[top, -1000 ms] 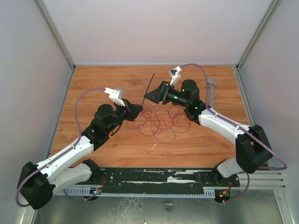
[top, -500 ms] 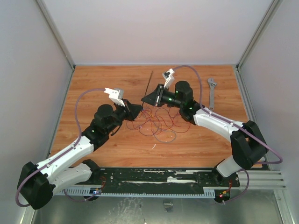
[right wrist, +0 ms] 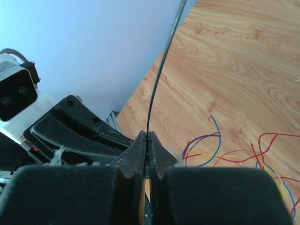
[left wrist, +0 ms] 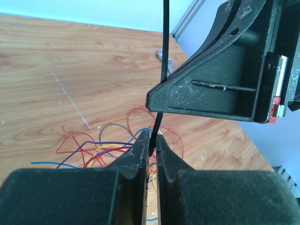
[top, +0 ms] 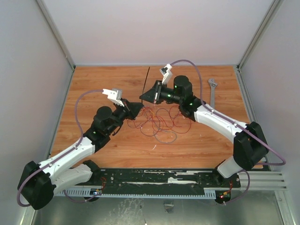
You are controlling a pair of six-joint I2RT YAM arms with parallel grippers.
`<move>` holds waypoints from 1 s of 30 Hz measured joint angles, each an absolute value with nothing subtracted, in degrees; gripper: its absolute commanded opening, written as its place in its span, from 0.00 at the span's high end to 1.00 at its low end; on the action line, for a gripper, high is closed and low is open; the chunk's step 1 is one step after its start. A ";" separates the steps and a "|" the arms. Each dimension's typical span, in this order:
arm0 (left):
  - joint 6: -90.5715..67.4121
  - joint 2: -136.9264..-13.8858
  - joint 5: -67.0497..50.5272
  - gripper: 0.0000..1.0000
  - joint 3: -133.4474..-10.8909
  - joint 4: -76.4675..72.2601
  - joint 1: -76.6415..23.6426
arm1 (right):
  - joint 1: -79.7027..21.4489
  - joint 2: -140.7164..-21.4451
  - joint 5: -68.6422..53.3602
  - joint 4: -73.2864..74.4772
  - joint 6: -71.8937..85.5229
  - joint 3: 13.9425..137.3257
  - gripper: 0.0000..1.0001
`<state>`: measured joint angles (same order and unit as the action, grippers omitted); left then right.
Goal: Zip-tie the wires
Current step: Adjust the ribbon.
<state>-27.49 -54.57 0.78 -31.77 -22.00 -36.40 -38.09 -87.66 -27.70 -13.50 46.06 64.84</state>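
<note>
The left hand (left wrist: pixel 153 142) has its two fingers squeezed tight on the low end of the zip tie (left wrist: pixel 164 42). The right hand (right wrist: pixel 146 139) is just above it. Its fingers are pinched on the same black strip a bit higher up. The two hands meet tip to tip, very close together.

The left arm (top: pixel 70 154) comes from the near left corner and stretches toward the middle of the desk (top: pixel 98 79). The right arm (top: pixel 220 123) comes from the near right corner, bends, and points its hand to the left.

The zip tie sticks out past both hands toward the far side. The wires (top: pixel 161 122) lie on the desk in a loose pile, just to the right of the hands and under the right hand.

From above, the wires look mostly red, and the zip tie is only a thin dark line. That view also shows a wrench (top: pixel 212 91) at the far right, well apart from the pile. The close views from the hands show blue, yellow and purple wires too, and how the fingers pinch the strip.
</note>
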 measured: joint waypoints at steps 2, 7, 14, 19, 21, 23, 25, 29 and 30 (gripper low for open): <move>-27.55 -55.35 0.78 1.00 -31.22 -23.55 -36.40 | -38.09 -87.66 -27.70 -12.73 46.00 65.10 1.00; -28.05 -58.61 0.16 1.00 -30.55 -26.74 -36.34 | -38.09 -87.66 -27.66 -10.13 45.95 65.12 1.00; -28.38 -60.36 -0.23 1.00 -30.26 -29.80 -36.32 | -37.82 -87.66 -27.68 -8.80 45.98 65.93 1.00; -28.38 -61.43 -0.62 0.99 -29.76 -31.75 -36.32 | -37.82 -87.66 -27.68 -8.19 45.93 66.17 1.00; -28.45 -62.04 -0.91 1.00 -29.58 -32.34 -36.29 | -37.80 -87.66 -27.66 -7.79 45.87 66.17 1.00; -28.53 -62.57 -1.17 0.99 -29.34 -32.99 -36.25 | -37.80 -87.64 -27.64 -7.51 45.74 66.17 1.00; -28.58 -63.00 -1.30 0.99 -29.12 -33.54 -36.23 | -37.76 -87.64 -27.59 -7.33 45.47 66.17 1.00; -28.58 -63.72 -1.45 0.98 -28.60 -34.96 -36.18 | -37.71 -87.64 -27.38 -6.59 44.86 66.52 1.00; -28.60 -63.90 -1.48 0.98 -28.40 -35.35 -36.18 | -37.71 -87.64 -27.31 -6.04 44.71 66.87 1.00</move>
<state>-28.60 -63.90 -1.48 -28.40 -35.35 -36.18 -37.71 -87.64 -27.31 -6.04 44.71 66.87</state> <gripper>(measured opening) 0.108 0.006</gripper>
